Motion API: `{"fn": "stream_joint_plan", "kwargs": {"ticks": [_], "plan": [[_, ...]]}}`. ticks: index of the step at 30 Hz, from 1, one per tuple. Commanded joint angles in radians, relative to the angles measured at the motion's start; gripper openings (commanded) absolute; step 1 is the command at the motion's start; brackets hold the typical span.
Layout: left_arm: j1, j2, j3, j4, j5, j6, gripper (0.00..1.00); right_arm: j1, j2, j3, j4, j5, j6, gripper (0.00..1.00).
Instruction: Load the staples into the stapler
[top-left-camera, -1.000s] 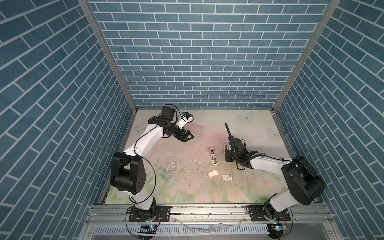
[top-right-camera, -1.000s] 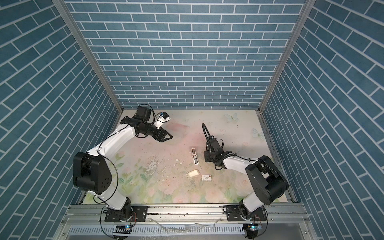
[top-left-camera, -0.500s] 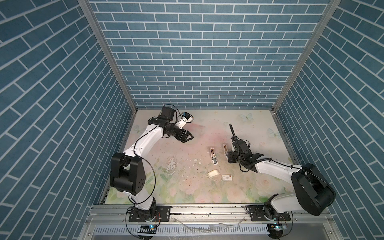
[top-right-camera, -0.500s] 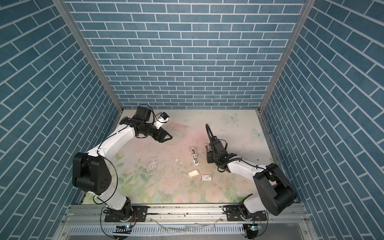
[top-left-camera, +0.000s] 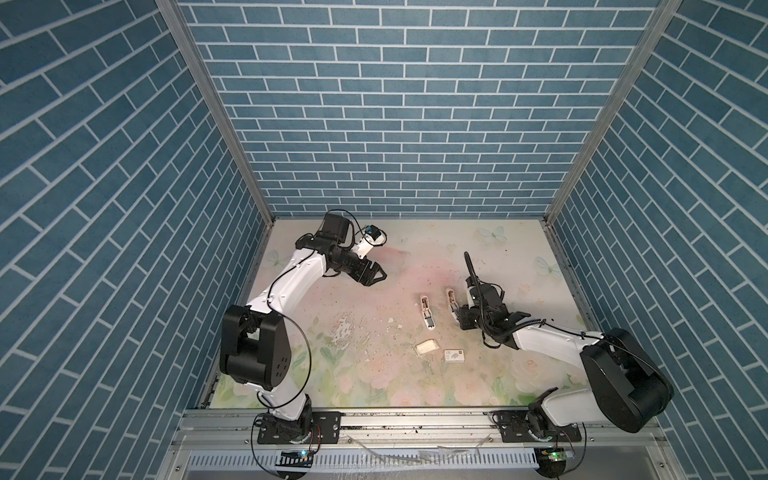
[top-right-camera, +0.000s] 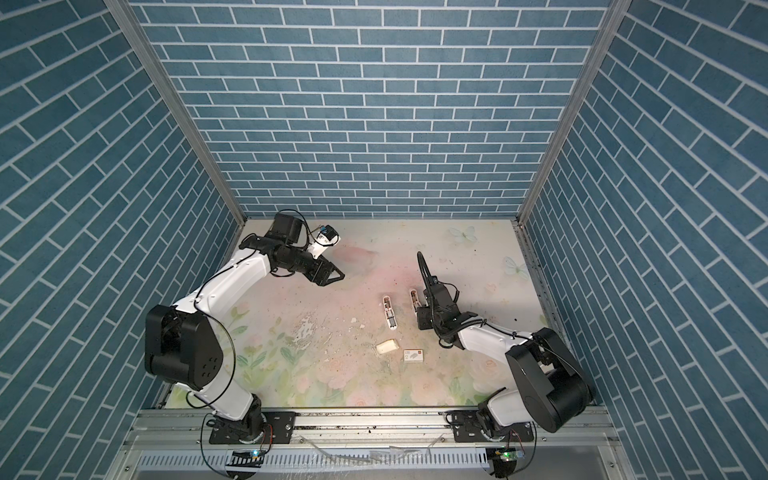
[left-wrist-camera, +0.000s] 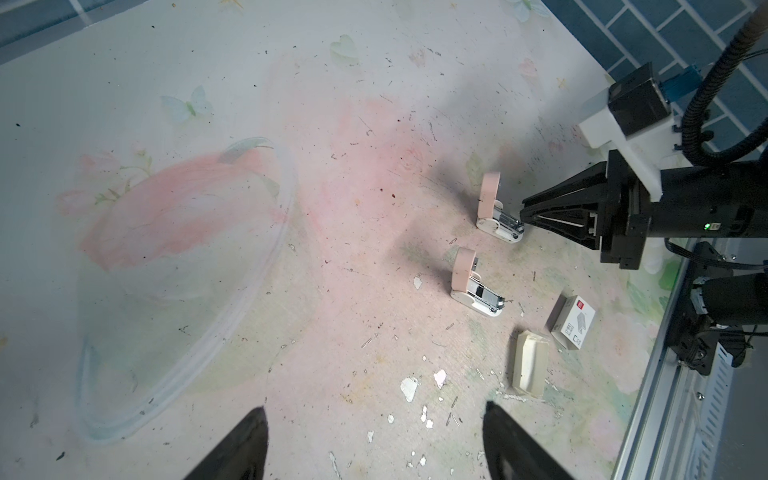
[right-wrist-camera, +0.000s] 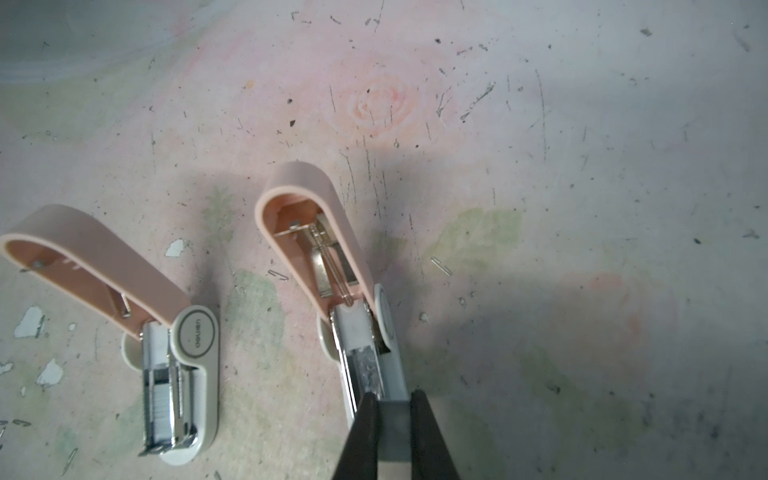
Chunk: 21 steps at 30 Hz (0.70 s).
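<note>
Two small staplers sit side by side, not touching, mid-right on the floral surface (top-left-camera: 415, 257). Both have their pink lids swung up and their magazines exposed. Right end effector (right-wrist-camera: 392, 397): low, tips at the open front end of the stapler (right-wrist-camera: 307, 195) nearer the right arm. Its jaws are narrow, with only a slim gap between the black fingers (right-wrist-camera: 432, 436). A silvery-grey strip, the staples (right-wrist-camera: 370, 370), lies in that stapler's magazine channel and runs up to the fingertips. A flat grey patch shows in the gap between the fingers. Cannot tell whether it is a strip being pinched or the stapler's base in shadow, so held or not held is unresolved. The left wrist view also shows the tips meeting the magazine's front end. Second stapler (right-wrist-camera: 195, 345): a ribbed silvery block sits in its magazine, and nothing touches it. Left end effector (top-left-camera: 377, 277): hangs above the far left of the surface, well apart from both staplers, jaws wide, nothing between them. Nearer the front rail than the staplers lie a pale cream block (top-left-camera: 427, 346) and, just beside it but apart, a small white box (top-left-camera: 454, 355) with a red mark. Loose single staples and white flakes are scattered on the surface around them.
</note>
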Motion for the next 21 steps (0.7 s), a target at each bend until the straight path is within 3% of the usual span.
{"fn": "stream_joint_plan", "kwargs": {"ticks": [1, 5, 21], "plan": [[0.007, -0.008, 0.01, -0.027, 0.006, 0.01, 0.82, -0.006, -0.03, -0.002, 0.007, 0.039, -0.024, 0.13], [0.007, -0.009, 0.013, -0.028, 0.009, 0.009, 0.82, -0.019, 0.003, 0.027, -0.047, 0.109, -0.018, 0.13], [0.007, -0.027, -0.005, -0.016, 0.014, 0.012, 0.82, -0.023, 0.092, 0.053, -0.037, -0.049, -0.023, 0.13]]}}
